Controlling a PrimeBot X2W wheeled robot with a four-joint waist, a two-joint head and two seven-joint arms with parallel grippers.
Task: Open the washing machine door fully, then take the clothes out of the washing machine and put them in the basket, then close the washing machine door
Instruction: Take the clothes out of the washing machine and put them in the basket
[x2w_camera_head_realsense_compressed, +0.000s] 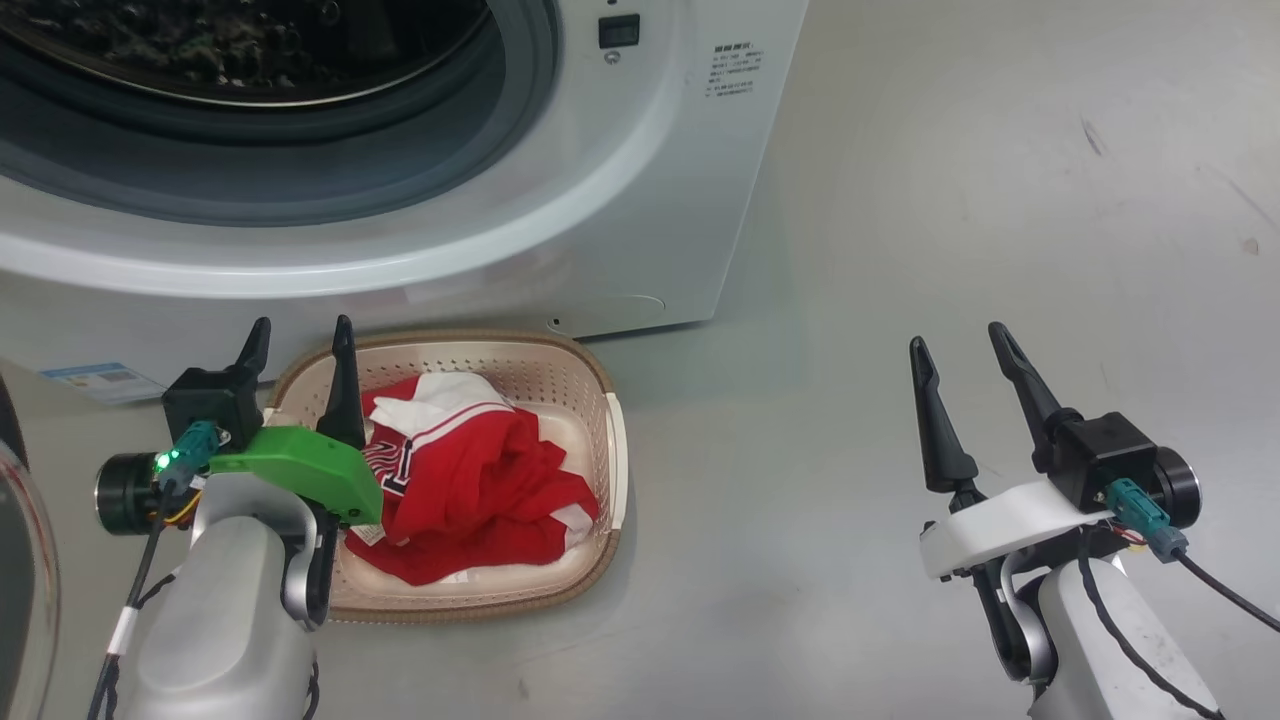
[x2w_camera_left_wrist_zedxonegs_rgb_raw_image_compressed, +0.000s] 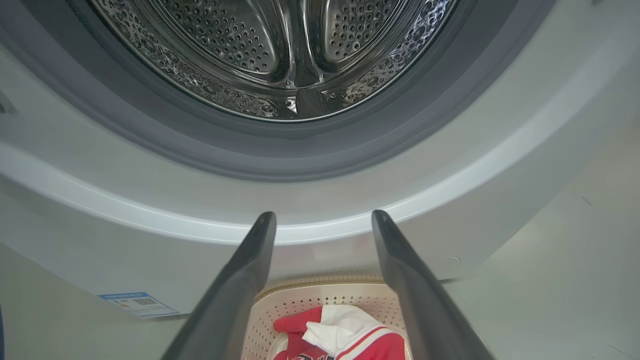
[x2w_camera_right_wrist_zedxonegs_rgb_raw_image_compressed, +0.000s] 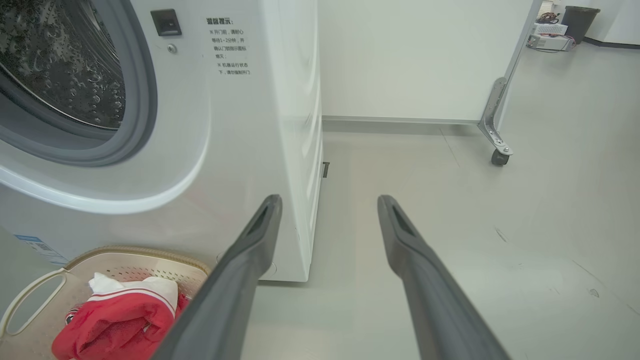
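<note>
Washing machine door (x2w_camera_head_realsense_compressed: 22, 590) stands open at far left edge of head view (only sliver of glass shows), left of left gripper (x2w_camera_head_realsense_compressed: 302, 323), so that gripper is nearer for closing push. Clothes (x2w_camera_head_realsense_compressed: 470, 480) heaped in basket (x2w_camera_head_realsense_compressed: 604, 400) just before washing machine (x2w_camera_head_realsense_compressed: 600, 180); drum (x2w_camera_left_wrist_zedxonegs_rgb_raw_image_compressed: 280, 50) looks empty. Left gripper spread, holding nothing, above basket's near-left rim. Right gripper (x2w_camera_head_realsense_compressed: 956, 335) spread too, well apart over floor (x2w_camera_head_realsense_compressed: 1000, 150).

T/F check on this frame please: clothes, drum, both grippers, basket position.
1. The clothes lie in the basket. True.
2. The left gripper is shut on a garment. False: the left gripper is open and holds nothing.
3. Red garments lie in the drum. False: the part of the drum in view is bare steel.
4. The right gripper is open, above the floor. True.
5. The basket stands on the floor in front of the washing machine. True.
</note>
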